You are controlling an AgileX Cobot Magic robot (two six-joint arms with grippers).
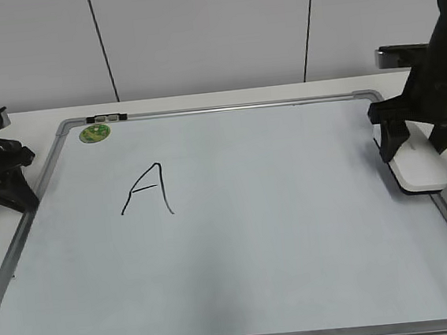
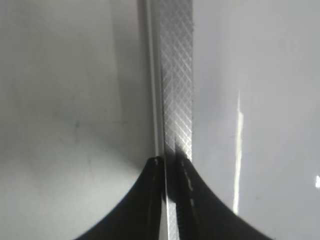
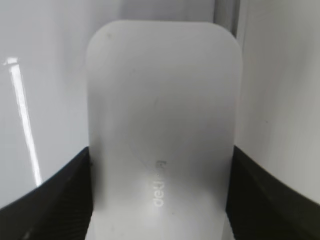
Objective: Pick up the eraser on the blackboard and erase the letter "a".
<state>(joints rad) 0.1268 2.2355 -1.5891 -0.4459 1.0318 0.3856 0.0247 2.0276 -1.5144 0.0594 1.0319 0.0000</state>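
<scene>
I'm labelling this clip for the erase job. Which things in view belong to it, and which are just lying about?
Belongs to the job:
eraser, between the right gripper fingers
blackboard
No small "a" is visible.

Just lying about:
capital "A"
green magnet
left gripper, parked off the board

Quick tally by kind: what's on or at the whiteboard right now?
Whiteboards: 1
Erasers: 1, between the right hand's fingers
Round green magnets: 1
Drawn letters: 1, the capital A
Small black-and-silver clips on the top frame: 1
Total: 5
</scene>
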